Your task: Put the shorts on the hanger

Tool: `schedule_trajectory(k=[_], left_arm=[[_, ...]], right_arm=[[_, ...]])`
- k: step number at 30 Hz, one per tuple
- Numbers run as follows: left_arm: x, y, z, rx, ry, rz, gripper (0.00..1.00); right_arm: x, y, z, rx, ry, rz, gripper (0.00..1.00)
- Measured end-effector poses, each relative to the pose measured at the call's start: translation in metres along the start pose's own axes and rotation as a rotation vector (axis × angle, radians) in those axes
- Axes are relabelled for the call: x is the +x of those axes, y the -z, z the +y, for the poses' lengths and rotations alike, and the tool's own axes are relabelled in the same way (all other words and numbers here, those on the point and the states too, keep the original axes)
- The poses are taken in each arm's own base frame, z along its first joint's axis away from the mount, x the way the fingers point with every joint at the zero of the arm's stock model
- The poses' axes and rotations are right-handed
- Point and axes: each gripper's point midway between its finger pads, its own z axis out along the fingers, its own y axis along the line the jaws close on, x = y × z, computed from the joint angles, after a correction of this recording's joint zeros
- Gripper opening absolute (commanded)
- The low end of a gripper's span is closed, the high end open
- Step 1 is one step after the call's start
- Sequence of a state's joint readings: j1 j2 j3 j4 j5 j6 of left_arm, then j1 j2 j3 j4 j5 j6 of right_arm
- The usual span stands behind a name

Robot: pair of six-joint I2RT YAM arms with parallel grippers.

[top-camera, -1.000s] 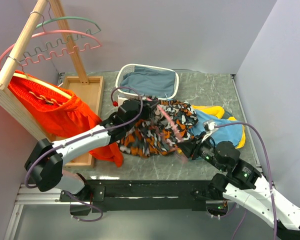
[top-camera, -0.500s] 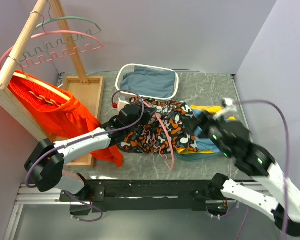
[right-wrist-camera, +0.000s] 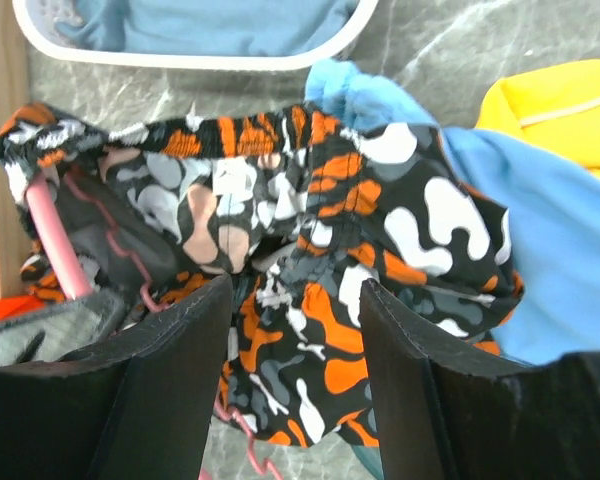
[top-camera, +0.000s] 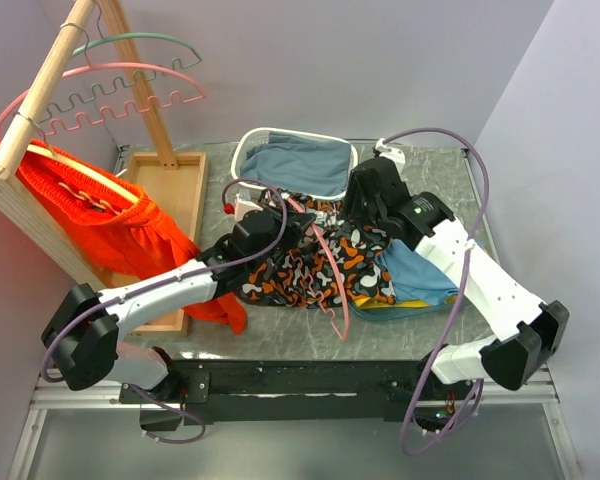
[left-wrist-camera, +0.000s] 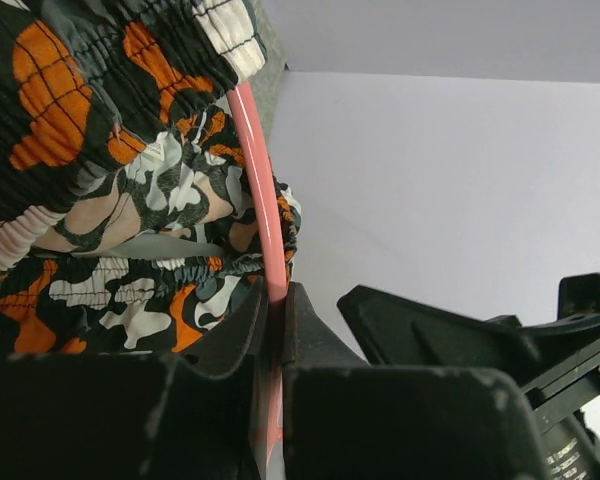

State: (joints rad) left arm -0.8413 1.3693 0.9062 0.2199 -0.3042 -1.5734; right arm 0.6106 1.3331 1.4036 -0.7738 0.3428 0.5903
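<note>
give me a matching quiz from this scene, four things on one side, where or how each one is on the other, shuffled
Things
1 hanger
2 right gripper
3 orange garment
4 basket

Places or states
a hangs on the wooden rack
b open, over the shorts
c beyond the shorts, blue-grey cloth inside
d clamped in the left gripper

Pairs: 1-d, 2-b, 3-a, 4-c

Grey marbled tabletop (top-camera: 270, 335) carrying the patterned shorts (top-camera: 305, 270), light blue and yellow clothes (top-camera: 415, 275), a white-rimmed basket (top-camera: 280, 130), and a wooden rack base (top-camera: 170, 170).
</note>
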Motion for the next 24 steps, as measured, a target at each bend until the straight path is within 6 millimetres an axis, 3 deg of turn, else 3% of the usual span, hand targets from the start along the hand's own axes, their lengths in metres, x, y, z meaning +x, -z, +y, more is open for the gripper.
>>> schedule_trajectory(k=[5,9,14,16,17,19,20,22,24], left_arm=[[0.002,0.000,0.000,0.006,-0.006,0.003,0.01],[0.006,0.002,-0.002,0.013,-0.016,0.012,0.01],[0.009,0.003,-0.004,0.022,-0.021,0.019,0.01],[0.008,0.003,-0.005,0.024,-0.025,0.018,0.01],[0.008,0.004,-0.005,0.026,-0.025,0.015,0.01],[0.007,0.005,-0.008,0.032,-0.029,0.010,0.01],[0.006,0.006,-0.009,0.036,-0.029,0.010,0.01],[0.005,0.007,-0.011,0.042,-0.032,0.007,0.01],[0.005,0.008,-0.012,0.044,-0.033,0.003,0.01]], right_arm=[[-0.002,-0.011,-0.002,0.050,0.024,0.009,0.64],[0.011,-0.027,-0.008,0.103,0.056,0.052,0.64],[0.026,-0.045,-0.013,0.153,0.088,0.105,0.57],[0.026,-0.049,-0.017,0.163,0.087,0.111,0.49],[0.024,-0.050,-0.019,0.167,0.084,0.110,0.38],[0.020,-0.052,-0.024,0.177,0.075,0.103,0.29],[0.019,-0.052,-0.026,0.179,0.073,0.100,0.16],[0.021,-0.054,-0.031,0.187,0.074,0.100,0.02],[0.025,-0.053,-0.035,0.191,0.074,0.105,0.00]])
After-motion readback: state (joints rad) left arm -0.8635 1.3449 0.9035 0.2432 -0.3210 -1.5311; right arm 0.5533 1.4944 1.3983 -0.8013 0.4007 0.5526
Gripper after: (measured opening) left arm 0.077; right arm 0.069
